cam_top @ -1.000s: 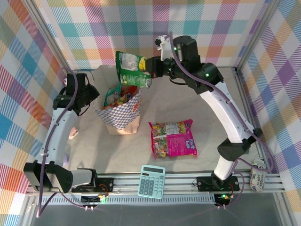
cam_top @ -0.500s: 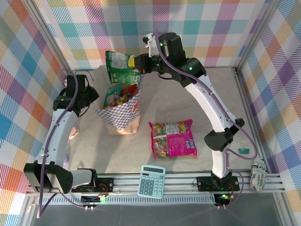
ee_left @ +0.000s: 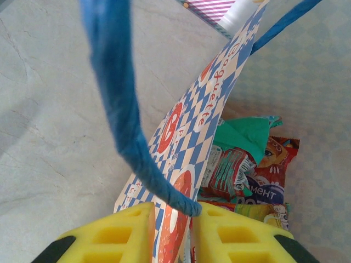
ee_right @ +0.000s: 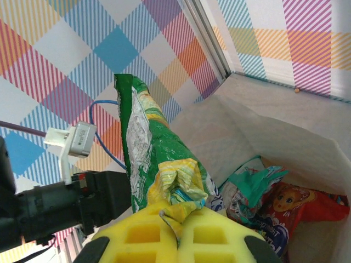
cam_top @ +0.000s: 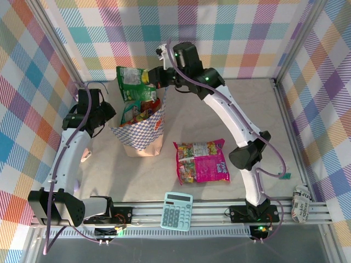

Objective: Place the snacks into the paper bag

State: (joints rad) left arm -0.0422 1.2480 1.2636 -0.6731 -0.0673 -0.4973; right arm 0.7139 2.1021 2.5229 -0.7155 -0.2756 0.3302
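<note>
Jaws on right gripper [ee_right: 175, 216] squeeze a green packet [ee_right: 143, 153] above the paper bag [cam_top: 141, 137]; left gripper [ee_left: 192, 215] pinches the bag's left wall.

Paper bag [cam_top: 143, 131]: beige with a blue-and-white checker band, orange-red roundels and a blue cord handle [ee_left: 118, 104]; the bagged packets [ee_left: 247, 164] are teal, red and orange. Green packet [cam_top: 130, 82]: green with yellow and white print; magenta packet [cam_top: 202, 160]: magenta with a multicoloured upper half, on a pale grey bench [cam_top: 109, 175]. Calculator [cam_top: 177, 211]: pale teal; left hand [ee_left: 189, 222] and right hand [ee_right: 178, 224]: yellow pads; walls [cam_top: 247, 38]: pastel plaid.
</note>
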